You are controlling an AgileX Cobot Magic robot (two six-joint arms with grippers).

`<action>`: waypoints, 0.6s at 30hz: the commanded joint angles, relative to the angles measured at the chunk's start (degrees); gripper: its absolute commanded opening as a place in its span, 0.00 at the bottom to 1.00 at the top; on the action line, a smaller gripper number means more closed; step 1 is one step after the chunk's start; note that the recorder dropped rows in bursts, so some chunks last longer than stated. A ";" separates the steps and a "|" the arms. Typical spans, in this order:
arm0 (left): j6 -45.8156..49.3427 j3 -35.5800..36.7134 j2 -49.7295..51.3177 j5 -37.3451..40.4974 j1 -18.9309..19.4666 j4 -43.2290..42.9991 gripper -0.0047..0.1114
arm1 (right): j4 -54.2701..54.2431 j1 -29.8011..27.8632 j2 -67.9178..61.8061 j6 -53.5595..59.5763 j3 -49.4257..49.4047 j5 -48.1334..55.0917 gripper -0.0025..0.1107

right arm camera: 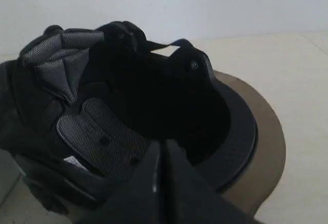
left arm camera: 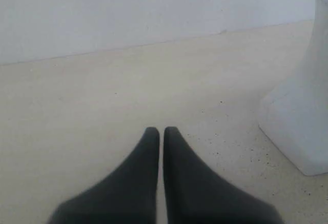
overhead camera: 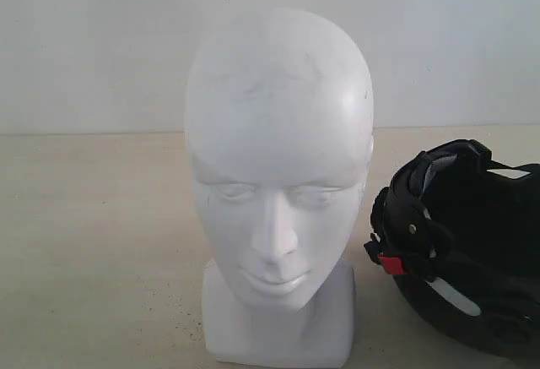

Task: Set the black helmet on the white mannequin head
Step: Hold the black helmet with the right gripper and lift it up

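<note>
The white mannequin head (overhead camera: 278, 158) stands upright on its blocky neck base in the middle of the exterior view, face toward the camera. To its right the black helmet (overhead camera: 468, 251) lies with its opening turned up, red buckle (overhead camera: 390, 263) toward the head. In the right wrist view my right gripper (right arm camera: 163, 144) is shut, its tips over the helmet's (right arm camera: 154, 96) padded rim with nothing between them; the smoky visor (right arm camera: 266, 142) curves along the far side. My left gripper (left arm camera: 161, 130) is shut over bare table, apart from the mannequin's neck base (left arm camera: 297, 126). Neither gripper shows in the exterior view.
The beige table (overhead camera: 84, 234) stretches left of the head, speckled with small dark flecks. A plain white wall (overhead camera: 84, 40) closes off the back of the table.
</note>
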State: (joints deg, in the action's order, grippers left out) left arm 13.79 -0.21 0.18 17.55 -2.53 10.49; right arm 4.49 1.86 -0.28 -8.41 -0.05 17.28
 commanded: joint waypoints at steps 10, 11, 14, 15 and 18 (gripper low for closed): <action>-0.02 0.21 -0.18 0.00 -0.16 0.65 0.08 | -3.82 -0.18 0.28 1.84 2.22 -62.65 0.02; -0.02 0.21 -0.18 0.00 -0.16 0.65 0.08 | -4.49 -0.18 0.28 1.72 4.37 -60.16 0.02; -0.02 0.21 -0.18 0.00 -0.16 0.65 0.08 | -4.83 -0.18 0.28 2.20 15.48 -40.75 0.02; -0.02 0.21 -0.18 0.00 -0.16 0.65 0.08 | -4.83 -0.18 0.28 3.02 19.65 -31.87 0.02; -0.02 0.21 -0.18 0.00 -0.16 0.65 0.08 | -4.49 -0.18 -4.49 5.30 30.55 -8.80 0.02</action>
State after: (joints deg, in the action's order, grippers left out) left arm 13.79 -0.21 0.18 17.55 -2.53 10.49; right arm 0.00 1.86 -1.12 -5.46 22.72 -11.28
